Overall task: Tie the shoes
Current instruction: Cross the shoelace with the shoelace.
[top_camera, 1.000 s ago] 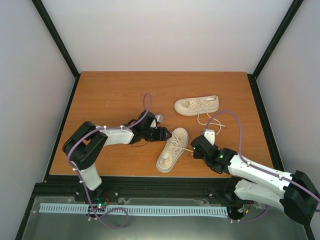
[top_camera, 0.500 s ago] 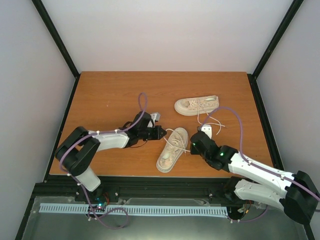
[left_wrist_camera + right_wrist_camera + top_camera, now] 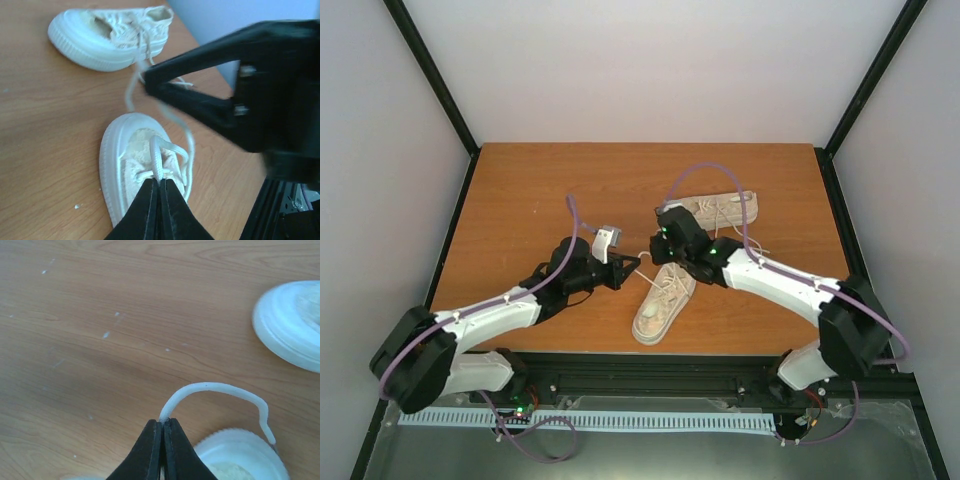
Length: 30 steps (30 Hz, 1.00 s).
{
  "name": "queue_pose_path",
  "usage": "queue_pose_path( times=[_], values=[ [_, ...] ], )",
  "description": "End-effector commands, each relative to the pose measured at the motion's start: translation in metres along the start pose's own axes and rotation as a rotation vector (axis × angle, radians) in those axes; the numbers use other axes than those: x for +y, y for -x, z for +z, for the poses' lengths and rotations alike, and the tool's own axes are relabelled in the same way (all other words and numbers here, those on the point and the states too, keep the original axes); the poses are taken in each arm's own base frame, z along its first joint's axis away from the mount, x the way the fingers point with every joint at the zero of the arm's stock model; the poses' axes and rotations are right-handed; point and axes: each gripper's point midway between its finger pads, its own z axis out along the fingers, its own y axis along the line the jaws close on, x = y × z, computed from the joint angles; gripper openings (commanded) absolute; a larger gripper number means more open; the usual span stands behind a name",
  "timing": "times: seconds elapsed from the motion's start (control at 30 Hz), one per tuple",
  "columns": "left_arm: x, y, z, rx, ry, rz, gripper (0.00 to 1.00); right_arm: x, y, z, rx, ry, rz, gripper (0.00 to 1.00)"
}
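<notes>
The near shoe [image 3: 662,303] lies sole-down in the middle of the table, cream with white laces. Behind it, the far shoe [image 3: 725,208] stands on its sole, partly covered by my right arm. My left gripper [image 3: 637,264] is shut on a loop of the near shoe's lace [image 3: 158,156], just above the near shoe [image 3: 116,165]. My right gripper [image 3: 657,256] hovers close by, shut on the other lace strand [image 3: 215,387], which arches back to the near shoe [image 3: 245,450]. The right gripper [image 3: 146,86] shows in the left wrist view as a black wedge in front of the far shoe [image 3: 100,42].
The wooden table [image 3: 520,200] is bounded by black frame posts and pale walls. A purple cable [image 3: 720,172] arches over the right arm. My two arms converge tip to tip above the near shoe's toe.
My left gripper has shut on the lace loop and drawn back to the left. My right arm has swung from the near shoe's right side across to its far left, carrying its lace.
</notes>
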Motion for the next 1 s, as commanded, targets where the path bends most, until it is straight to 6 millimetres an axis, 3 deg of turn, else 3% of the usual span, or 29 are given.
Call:
queue_pose_path(
  times=[0.0, 0.1, 0.33, 0.47, 0.57, 0.67, 0.77, 0.8, 0.9, 0.97],
  values=[
    [-0.019, 0.019, -0.014, -0.062, -0.047, 0.132, 0.01, 0.036, 0.021, 0.013, 0.002, 0.134, -0.076, 0.03],
    [-0.027, 0.021, -0.020, -0.067, -0.073, 0.157, 0.01, 0.055, 0.029, 0.025, 0.028, 0.190, -0.090, 0.03],
    [-0.047, 0.029, -0.026, -0.077, -0.153, 0.172, 0.01, 0.078, 0.047, 0.040, 0.025, 0.252, -0.101, 0.03],
    [-0.057, 0.028, -0.020, -0.046, -0.206, 0.168, 0.01, 0.084, 0.054, 0.041, 0.024, 0.275, -0.120, 0.03],
    [-0.052, 0.025, -0.008, -0.008, -0.195, 0.170, 0.01, 0.082, 0.054, 0.042, 0.035, 0.274, -0.122, 0.05],
    [-0.050, 0.026, 0.005, 0.013, -0.188, 0.163, 0.01, 0.058, 0.050, 0.046, 0.048, 0.208, -0.060, 0.17],
    [-0.048, 0.027, 0.017, 0.028, -0.192, 0.150, 0.01, 0.015, 0.047, 0.042, 0.041, 0.162, 0.052, 0.42],
    [-0.047, 0.027, 0.020, 0.034, -0.191, 0.146, 0.01, 0.000, 0.038, 0.039, 0.048, 0.141, 0.075, 0.50],
    [-0.051, 0.029, 0.027, 0.047, -0.212, 0.163, 0.01, -0.029, 0.031, 0.017, 0.010, 0.101, 0.111, 0.70],
    [-0.052, 0.030, 0.030, 0.052, -0.219, 0.179, 0.01, -0.043, 0.022, -0.001, -0.018, 0.083, 0.136, 0.77]
  ],
)
